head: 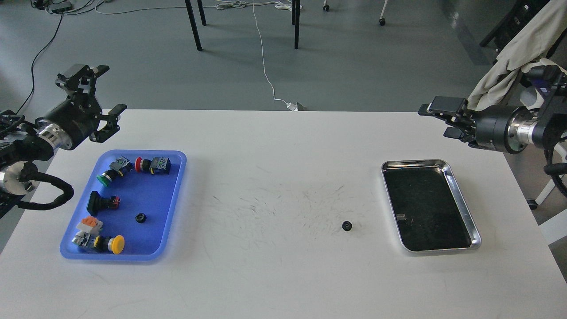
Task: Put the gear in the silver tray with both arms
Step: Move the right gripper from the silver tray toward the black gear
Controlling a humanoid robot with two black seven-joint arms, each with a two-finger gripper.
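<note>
Gear (346, 226), small and black, lay on the white table (283, 274) just left of the empty silver tray (460, 195), untouched, while left tool (91, 104) and right tool (438, 119) hovered apart, both released and empty.

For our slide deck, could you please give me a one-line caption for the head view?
Both grippers, left and right, hover open; one gear lies beside the empty silver tray.
</note>
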